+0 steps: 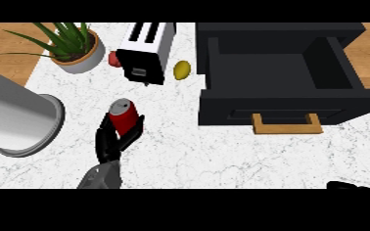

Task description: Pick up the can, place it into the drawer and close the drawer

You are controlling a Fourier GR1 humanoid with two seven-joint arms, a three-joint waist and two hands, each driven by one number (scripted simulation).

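Observation:
A red can [124, 115] with a silver top stands tilted over the white marble counter, left of centre. My left hand [110, 142] is curled round its lower half, thumb on one side and fingers on the other. To the right sits the black drawer unit [209, 73], its drawer pulled open with a dark empty inside [264, 71] and a wooden handle [287, 125] at the front. Only a sliver of my right hand [348, 185] shows at the lower right edge; its fingers are hidden.
A black and white toaster [147, 50] stands at the back with a small red thing [114, 58] beside it and a yellow lemon [182, 69] to its right. A potted plant [72, 46] is at the back left. A large grey-white cylinder stands on a round base at the left edge.

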